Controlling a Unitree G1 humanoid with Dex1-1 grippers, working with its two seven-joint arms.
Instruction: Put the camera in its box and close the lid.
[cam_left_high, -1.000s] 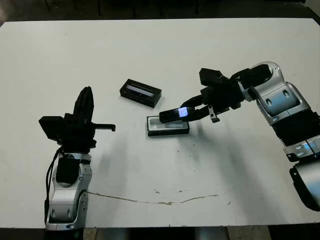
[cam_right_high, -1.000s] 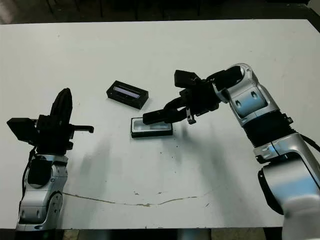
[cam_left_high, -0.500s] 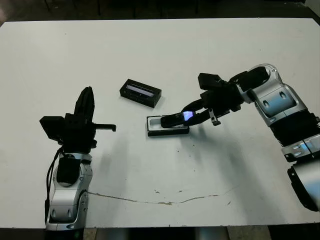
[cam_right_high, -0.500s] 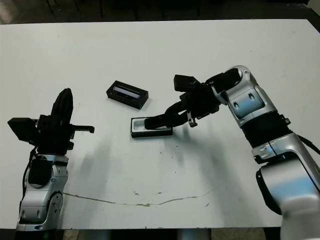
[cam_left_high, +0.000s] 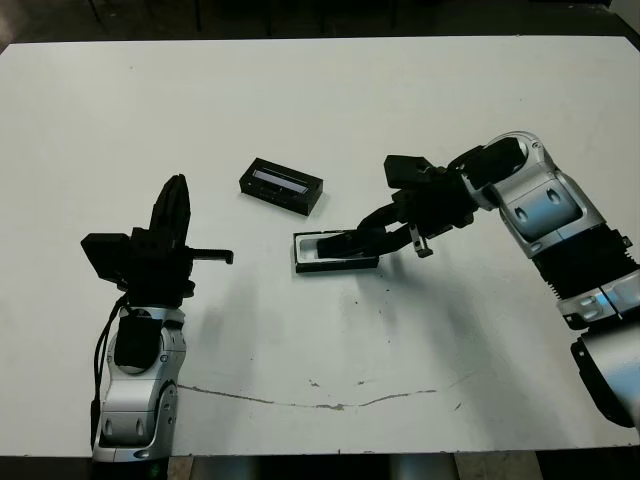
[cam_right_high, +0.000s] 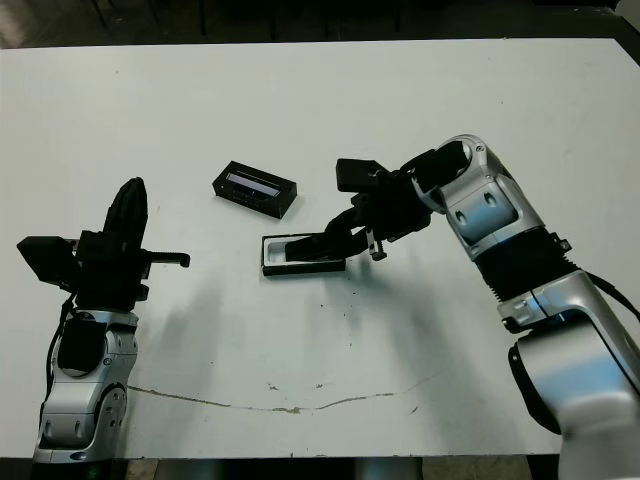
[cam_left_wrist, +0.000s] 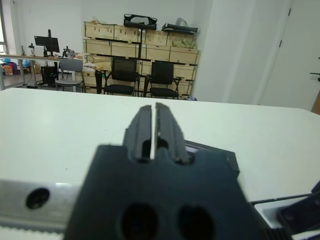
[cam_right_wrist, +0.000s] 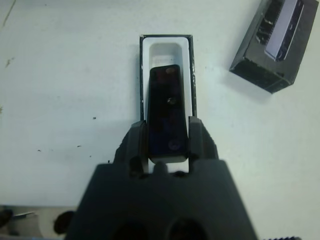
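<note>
The box (cam_left_high: 335, 265), a shallow black-rimmed tray with a white inside (cam_right_wrist: 165, 49), lies at the table's middle. My right gripper (cam_left_high: 352, 241) is shut on the black camera (cam_right_wrist: 166, 107) and holds it low over the tray, lengthwise along it, with its far end down in the white inside. The fingers (cam_right_wrist: 197, 140) clamp the camera's near end. The lid (cam_left_high: 282, 185), black with a greyish window strip, lies just behind and to the left of the tray, also seen as the lid (cam_right_wrist: 277, 35) in the right wrist view. My left gripper (cam_left_high: 175, 192) points forward, about level, at the left, shut and empty.
A thin dark crack line (cam_left_high: 300, 402) runs across the table near its front edge. Chairs and stacked shelves (cam_left_wrist: 140, 45) show beyond the table's far side in the left wrist view.
My right gripper has moved left and down, bringing the camera from above the tray's right end to low over the tray. The left arm, tray and lid have stayed put.
</note>
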